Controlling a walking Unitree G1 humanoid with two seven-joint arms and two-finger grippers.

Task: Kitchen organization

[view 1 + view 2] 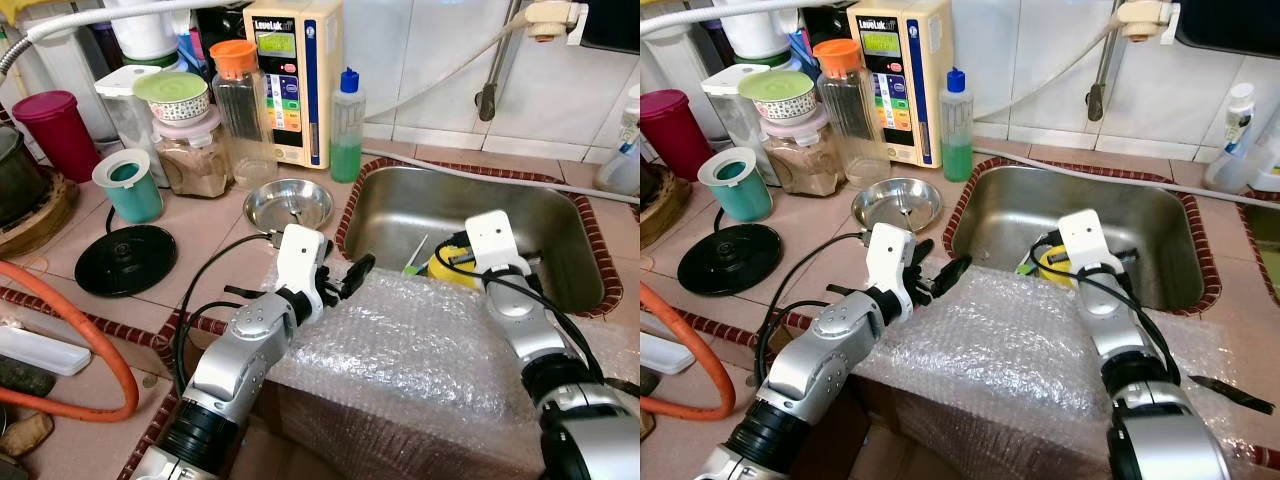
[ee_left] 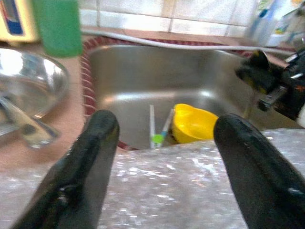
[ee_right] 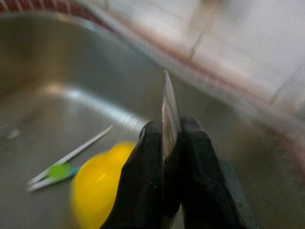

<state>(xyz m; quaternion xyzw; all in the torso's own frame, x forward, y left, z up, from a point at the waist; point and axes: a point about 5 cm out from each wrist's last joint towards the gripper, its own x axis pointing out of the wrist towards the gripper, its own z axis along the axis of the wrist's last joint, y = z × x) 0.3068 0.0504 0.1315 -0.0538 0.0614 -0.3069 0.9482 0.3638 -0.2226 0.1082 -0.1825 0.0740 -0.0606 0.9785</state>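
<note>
Tiled tabletop [image 1: 210,215] around the steel sink [image 1: 570,250] was cluttered, with bubble wrap [image 1: 420,350] draped over the front edge. Right end effector [image 3: 164,143] sat over the basin, pinched tight on a thin metal blade [image 3: 167,109]: stiff, light, slippery-looking, probably best gripped flat. Left end effector [image 2: 164,138] hovered wide open above the wrap, facing a smooth yellow cup [image 2: 193,123] lying in the sink.

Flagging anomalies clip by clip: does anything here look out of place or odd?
Yes. Bubble wrap is draped over the counter edge in front of the sink, unusual for a kitchen. A yellow bowl lies tilted in the basin. The right gripper pinches a thin metal blade above it.
</note>
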